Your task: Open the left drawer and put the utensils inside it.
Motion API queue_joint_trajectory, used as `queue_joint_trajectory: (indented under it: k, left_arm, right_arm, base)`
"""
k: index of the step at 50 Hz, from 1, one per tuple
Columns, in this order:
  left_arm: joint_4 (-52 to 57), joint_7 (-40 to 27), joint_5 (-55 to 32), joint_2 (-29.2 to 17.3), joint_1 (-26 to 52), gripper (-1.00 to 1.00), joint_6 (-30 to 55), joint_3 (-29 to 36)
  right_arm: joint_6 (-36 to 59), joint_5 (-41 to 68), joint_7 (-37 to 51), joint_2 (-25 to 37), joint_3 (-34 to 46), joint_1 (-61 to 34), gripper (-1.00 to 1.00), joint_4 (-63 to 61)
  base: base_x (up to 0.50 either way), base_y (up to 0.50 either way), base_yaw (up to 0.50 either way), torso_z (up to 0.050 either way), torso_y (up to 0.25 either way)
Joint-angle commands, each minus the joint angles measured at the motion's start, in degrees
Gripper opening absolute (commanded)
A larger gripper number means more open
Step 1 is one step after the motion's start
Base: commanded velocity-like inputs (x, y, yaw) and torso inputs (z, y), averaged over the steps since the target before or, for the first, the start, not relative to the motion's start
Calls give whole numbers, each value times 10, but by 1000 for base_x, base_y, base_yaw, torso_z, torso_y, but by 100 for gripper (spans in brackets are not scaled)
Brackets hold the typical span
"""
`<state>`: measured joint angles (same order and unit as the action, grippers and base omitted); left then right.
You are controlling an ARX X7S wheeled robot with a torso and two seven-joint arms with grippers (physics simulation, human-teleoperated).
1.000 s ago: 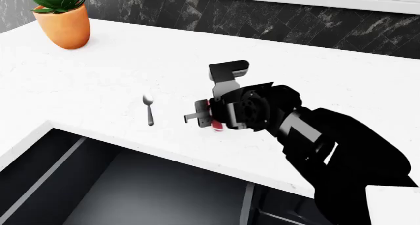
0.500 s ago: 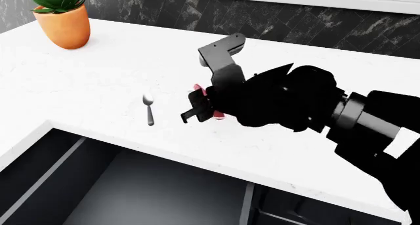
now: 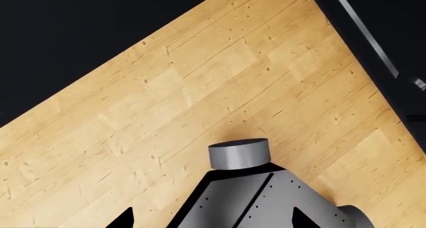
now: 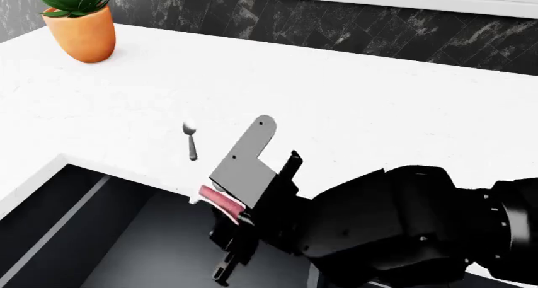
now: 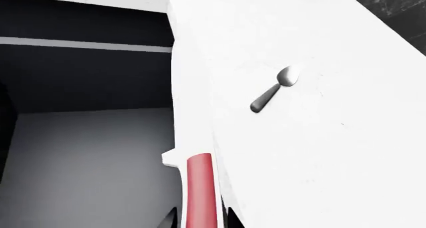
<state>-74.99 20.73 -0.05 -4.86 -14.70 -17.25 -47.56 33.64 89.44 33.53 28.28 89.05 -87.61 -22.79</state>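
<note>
Carrying the knife (image 4: 220, 203) off the worktop (image 4: 353, 111), my right hand (image 4: 231, 222) now hangs over the open left drawer (image 4: 126, 237). Half a second ago that hand was up on the white surface, just beside the spoon; a second ago it sat there too, with the red handle barely showing under it. Now the whole arm has swung down and toward me, and the red-pink handle pokes out from between the fingers, over the worktop's front edge and above the dark grey inside. In the right wrist view the handle (image 5: 198, 188) runs along the worktop's lip, with the drawer floor (image 5: 87, 163) beside it, so I judge the knife is clamped firmly in the right hand and has been lifted clear rather than dragged.

That means the first utensil is close to delivered: what remains for it, as I read it, is to let go over the drawer floor. The spoon (image 4: 191, 138) lies untouched on the worktop, bowl away from me, near the drawer's edge, and has yet to be fetched.

My left hand does not show: its wrist camera looks down on wooden floor (image 3: 199, 103) and the robot's base (image 3: 240, 198).
</note>
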Motion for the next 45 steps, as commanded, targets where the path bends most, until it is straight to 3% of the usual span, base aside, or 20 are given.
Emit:
queue_joint_trajectory:
  k: [1, 16, 29, 45]
  left_arm:
    - [0, -1, 0, 0, 0, 100, 1, 0]
    - [0, -2, 0, 0, 1, 100, 3, 3]
    - [0, -3, 1, 1, 0, 100, 5, 7]
    - [0, -4, 0, 1, 1, 100, 4, 9]
  right_arm:
    - [16, -57, 3, -43, 47, 48, -100, -15]
    - [42, -103, 16, -136, 108, 109, -100, 48]
    - [-3, -164, -87, -222, 139, 203, -100, 324]
    - [7, -183, -109, -263, 160, 242, -100, 385]
  base:
    - [0, 0, 0, 0, 0]
    - [0, 0, 0, 0, 0]
    - [0, 0, 0, 0, 0]
    - [0, 0, 0, 0, 0]
